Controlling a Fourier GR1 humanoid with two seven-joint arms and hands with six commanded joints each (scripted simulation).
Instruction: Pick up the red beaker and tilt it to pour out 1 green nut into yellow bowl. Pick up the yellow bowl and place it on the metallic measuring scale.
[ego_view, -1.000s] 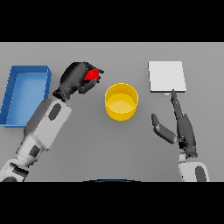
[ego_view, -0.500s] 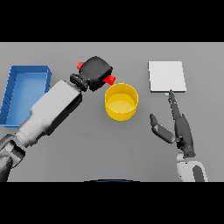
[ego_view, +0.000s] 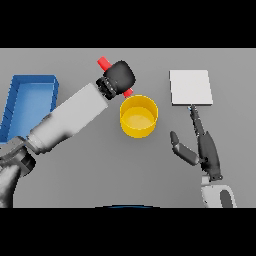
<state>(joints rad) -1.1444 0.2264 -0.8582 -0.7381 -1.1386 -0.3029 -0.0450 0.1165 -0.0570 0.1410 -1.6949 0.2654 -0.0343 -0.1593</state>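
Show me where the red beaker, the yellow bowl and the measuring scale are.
red beaker (ego_view: 104, 62), head view, end sticking out above the hand.
yellow bowl (ego_view: 138, 130), head view, front outer wall.
measuring scale (ego_view: 190, 86), head view, middle of its plate.

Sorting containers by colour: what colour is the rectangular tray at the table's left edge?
Blue, seen in the head view: the rectangular tray.
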